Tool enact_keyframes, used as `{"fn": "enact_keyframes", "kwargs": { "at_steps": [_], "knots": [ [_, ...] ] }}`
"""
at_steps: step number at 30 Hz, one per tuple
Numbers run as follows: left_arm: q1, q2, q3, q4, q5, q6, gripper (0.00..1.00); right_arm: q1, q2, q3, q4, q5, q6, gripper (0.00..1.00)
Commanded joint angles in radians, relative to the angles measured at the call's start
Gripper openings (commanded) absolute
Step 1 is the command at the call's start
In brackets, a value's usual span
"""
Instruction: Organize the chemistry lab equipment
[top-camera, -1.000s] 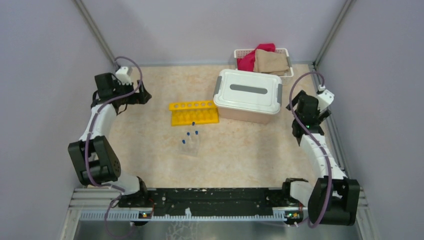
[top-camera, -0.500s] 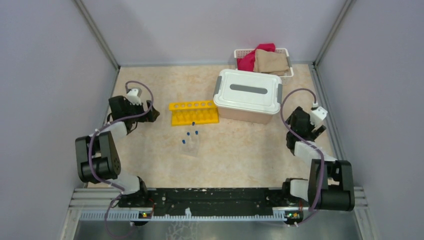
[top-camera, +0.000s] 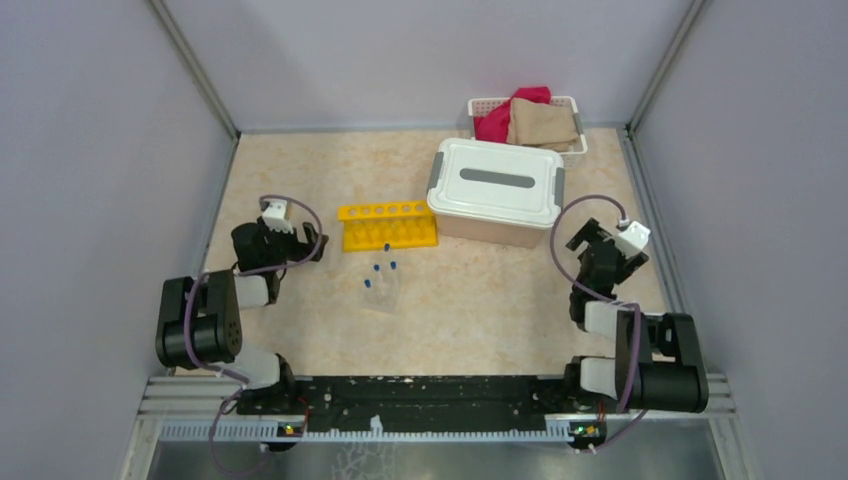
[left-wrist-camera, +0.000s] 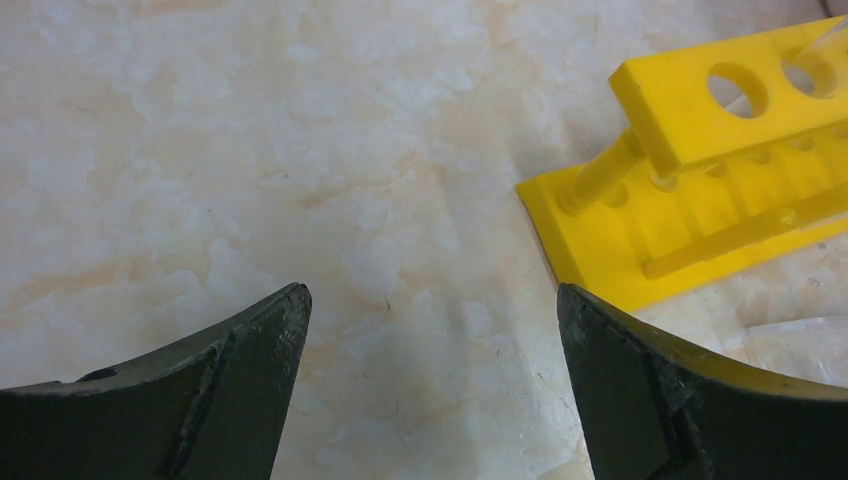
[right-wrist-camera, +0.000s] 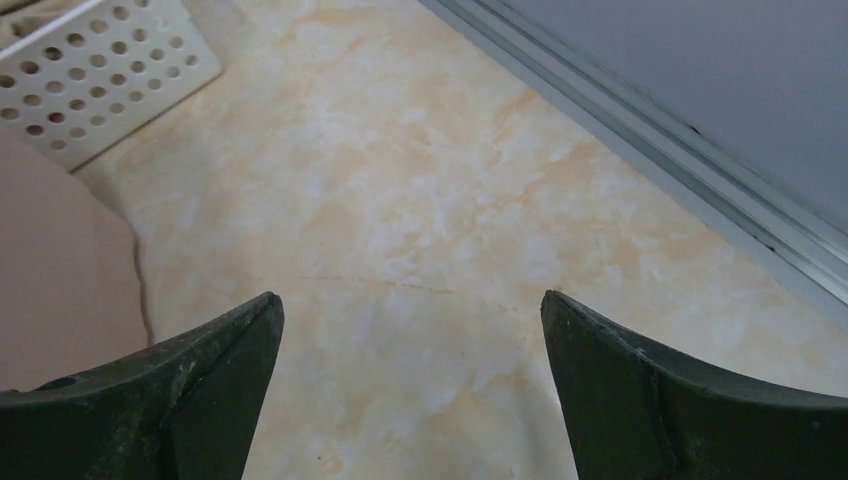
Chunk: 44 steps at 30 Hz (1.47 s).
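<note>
A yellow tube rack (top-camera: 388, 225) stands mid-table, and its left end (left-wrist-camera: 700, 190) shows in the left wrist view. Just in front of it is a clear rack (top-camera: 381, 293) holding small blue-capped tubes (top-camera: 377, 267). Left of the yellow rack, low over the table, my left gripper (top-camera: 313, 242) (left-wrist-camera: 430, 300) is open with only bare tabletop between its fingers (left-wrist-camera: 240, 380). My right gripper (top-camera: 585, 233) (right-wrist-camera: 412, 300) is also open and empty, to the right of the pink tub. No flask, funnel or squeeze bottle is in view.
A pink tub with a white grey-handled lid (top-camera: 497, 190) (right-wrist-camera: 50, 270) sits right of the yellow rack. Behind it is a white basket (top-camera: 575, 105) (right-wrist-camera: 90, 70) of red and tan cloths. Grey walls and metal rails (right-wrist-camera: 680, 150) border the table.
Both arms have folded back toward their bases. The left gripper came nearer and rightward, toward the yellow rack's left end. The right gripper came nearer and lower. Both stayed open.
</note>
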Motion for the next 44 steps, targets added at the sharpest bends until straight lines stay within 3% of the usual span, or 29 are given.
{"fn": "enact_keyframes", "kwargs": {
  "at_steps": [1,6,9,10,12,16,44],
  "knots": [
    [-0.021,0.002,-0.058,0.282,-0.025,-0.036,0.99,0.006,0.039,-0.003,0.224,-0.178,-0.127,0.99],
    [-0.063,0.008,-0.128,0.41,-0.082,-0.008,0.99,0.063,0.096,-0.08,0.436,-0.227,-0.242,0.99],
    [-0.103,0.051,-0.218,0.61,-0.137,0.024,0.99,0.063,0.224,-0.159,0.732,-0.201,-0.249,0.99],
    [-0.104,0.081,-0.24,0.702,-0.144,0.023,0.99,0.082,0.21,-0.167,0.744,-0.21,-0.253,0.99],
    [-0.106,0.069,-0.231,0.663,-0.139,0.022,0.99,0.089,0.171,-0.125,0.584,-0.19,-0.23,0.99],
    [-0.109,0.052,-0.139,0.448,-0.179,0.016,0.99,0.095,0.186,-0.073,0.511,-0.187,-0.242,0.99],
    [-0.133,0.053,-0.141,0.459,-0.221,0.026,0.99,0.1,0.197,-0.049,0.492,-0.221,-0.263,0.99]
  ]
}}
